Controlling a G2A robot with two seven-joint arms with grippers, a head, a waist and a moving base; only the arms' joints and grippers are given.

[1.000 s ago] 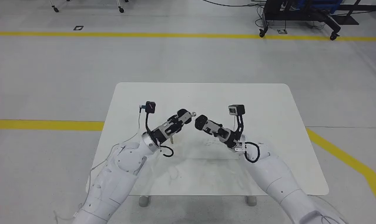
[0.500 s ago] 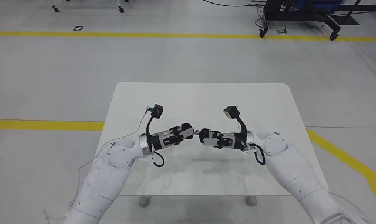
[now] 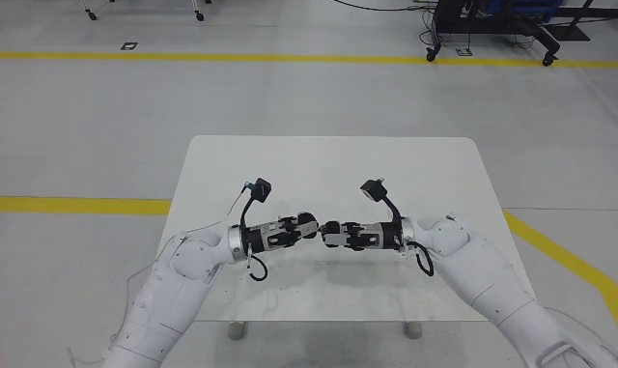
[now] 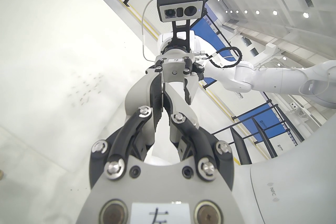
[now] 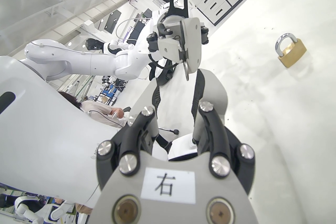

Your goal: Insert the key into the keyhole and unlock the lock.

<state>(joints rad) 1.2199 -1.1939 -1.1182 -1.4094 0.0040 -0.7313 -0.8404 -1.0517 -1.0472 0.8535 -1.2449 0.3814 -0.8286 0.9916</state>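
While the two grippers meet tip to tip in the lower middle of the top view, above the white table [image 3: 435, 175], the left gripper [image 5: 183, 61] has its jaws pinched narrow on the key [image 5: 186, 69]; the key's rounded metal end sticks out toward the right gripper [image 5: 178, 86], which is partly open and closing around that end; the brass padlock [image 5: 290, 50] lies flat on the table, well apart from both. The key looks light, thin, stiff and slick, likely to pivot, so grip its flat faces; the padlock seems heavier and rigid, best clamped across its body, leaving the keyhole free.
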